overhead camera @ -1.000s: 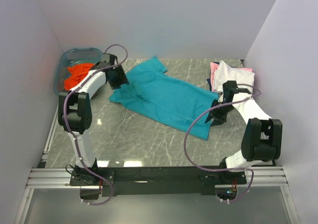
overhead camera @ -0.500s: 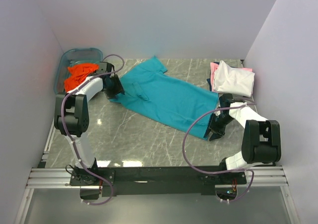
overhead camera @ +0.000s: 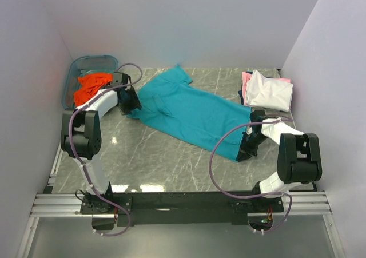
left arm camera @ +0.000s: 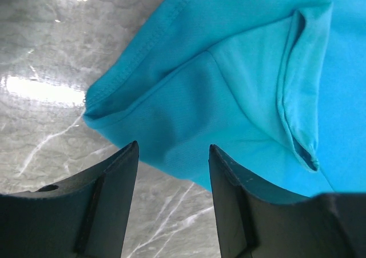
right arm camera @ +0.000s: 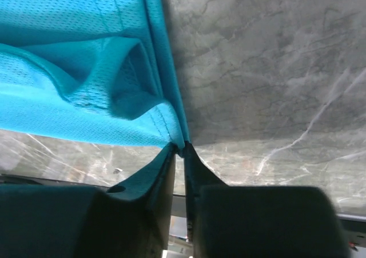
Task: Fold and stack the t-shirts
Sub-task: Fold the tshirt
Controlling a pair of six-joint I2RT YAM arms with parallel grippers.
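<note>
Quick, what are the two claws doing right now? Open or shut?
Left claw: open, over a corner of the teal shirt.
Right claw: closed, pinching the teal shirt's edge.

Teal t-shirt (overhead camera: 194, 112) spread out, left tool (overhead camera: 131, 101) at sleeve, right tool (overhead camera: 245, 151) seemingly on hem

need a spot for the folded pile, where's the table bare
Widest bare table lies between the teal shirt and the arm bases. A smaller patch sits at the back, between that shirt and the shirt stack. Crowded around the tub, far left.
</note>
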